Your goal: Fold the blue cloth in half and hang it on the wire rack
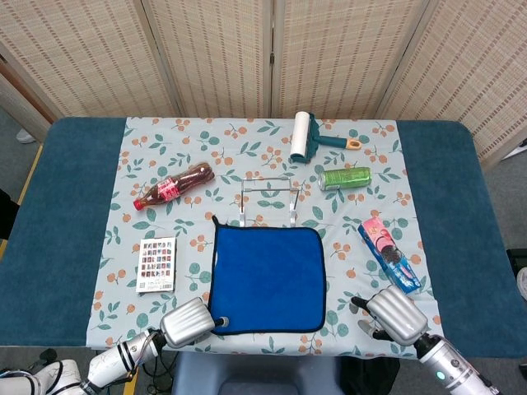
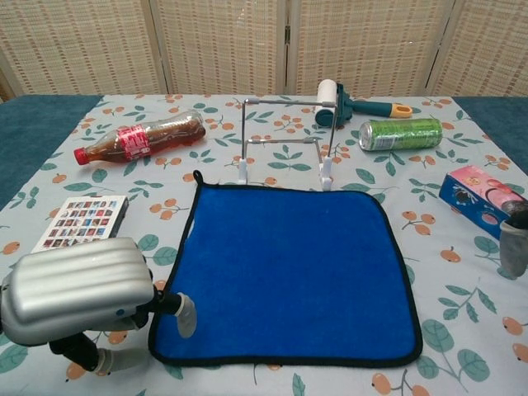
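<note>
Wide worktop (image 1: 49,247) under a leaf-and-berry patterned tablecloth (image 1: 165,148). Blue cloth (image 1: 266,280) spread flat and unfolded near the front edge, corners square, no crease begun. Just behind its far edge, wire rack (image 1: 269,200) standing upright and bare. Judged from this: neither fold nor hanging started; whole task left.

Left robot hand (image 2: 78,290) low at the cloth's near-left corner, one fingertip (image 2: 186,316) resting over the black hem, another finger lying on the tablecloth beneath; no cloth lifted or pinched as far as visible, so apparently poised to take the corner. Right robot hand (image 1: 395,315) near the front right, apart from the cloth, holding nothing; in the chest view only one fingertip showing at the frame edge; spread or curled, cannot tell.

Round about, untouched: cola bottle (image 1: 174,187) lying left, card box (image 1: 156,264) beside the cloth, green can (image 1: 346,178), lint roller (image 1: 304,136) at the back, pink-and-blue carton (image 1: 389,255) at right.
</note>
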Controlling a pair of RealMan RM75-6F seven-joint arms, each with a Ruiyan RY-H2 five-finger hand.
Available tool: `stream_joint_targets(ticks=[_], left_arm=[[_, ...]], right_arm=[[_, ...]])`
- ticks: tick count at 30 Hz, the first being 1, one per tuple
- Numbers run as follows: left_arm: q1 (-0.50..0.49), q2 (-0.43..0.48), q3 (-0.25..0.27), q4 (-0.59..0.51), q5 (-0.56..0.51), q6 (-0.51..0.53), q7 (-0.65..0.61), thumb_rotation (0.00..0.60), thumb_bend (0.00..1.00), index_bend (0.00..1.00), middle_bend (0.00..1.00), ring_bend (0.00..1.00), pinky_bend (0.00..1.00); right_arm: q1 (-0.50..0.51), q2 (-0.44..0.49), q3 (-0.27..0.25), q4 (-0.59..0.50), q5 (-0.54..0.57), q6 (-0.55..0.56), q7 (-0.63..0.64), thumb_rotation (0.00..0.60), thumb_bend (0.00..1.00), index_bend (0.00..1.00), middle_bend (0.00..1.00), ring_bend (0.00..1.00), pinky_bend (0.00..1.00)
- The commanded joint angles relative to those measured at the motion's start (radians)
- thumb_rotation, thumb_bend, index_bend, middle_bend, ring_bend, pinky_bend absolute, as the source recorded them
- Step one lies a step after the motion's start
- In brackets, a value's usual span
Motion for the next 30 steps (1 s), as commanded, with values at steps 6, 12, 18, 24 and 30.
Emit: stream_joint_targets(ticks=[6,12,18,24,30], left_arm=[[0.001,-0.041,0.012,0.044,-0.024,0.011,-0.003,0.6,0.33,0.36,0.99,0.85,0.94],[-0.007,-0.068,0.009,0.067,-0.041,0.013,-0.006,0.6,0.33,0.39,0.99,0.85,0.94],[-0.01,-0.081,0.005,0.075,-0.068,0.008,0.008,0.6,0.33,0.41,0.99,0.85,0.94],[0.001,-0.065,0.003,0.055,-0.092,0.018,0.051,0.6,0.33,0.4,0.99,0.85,0.94],[0.006,-0.048,0.015,0.037,-0.105,0.02,0.06,0.6,0.33,0.39,0.99,0.85,0.94]], right_arm=[[0.004,0.003,-0.002,-0.003,0.008,0.004,0.003,0.6,0.33,0.48,0.89,0.85,0.94],[0.004,0.003,-0.003,-0.003,0.015,0.01,0.003,0.6,0.33,0.48,0.89,0.85,0.94],[0.003,0.002,-0.005,0.002,0.021,0.016,0.009,0.6,0.33,0.48,0.89,0.85,0.94],[0.006,0.002,-0.006,0.006,0.024,0.018,0.016,0.6,0.33,0.48,0.89,0.85,0.94],[0.009,-0.003,-0.007,0.011,0.024,0.017,0.022,0.6,0.33,0.48,0.89,0.85,0.94]])
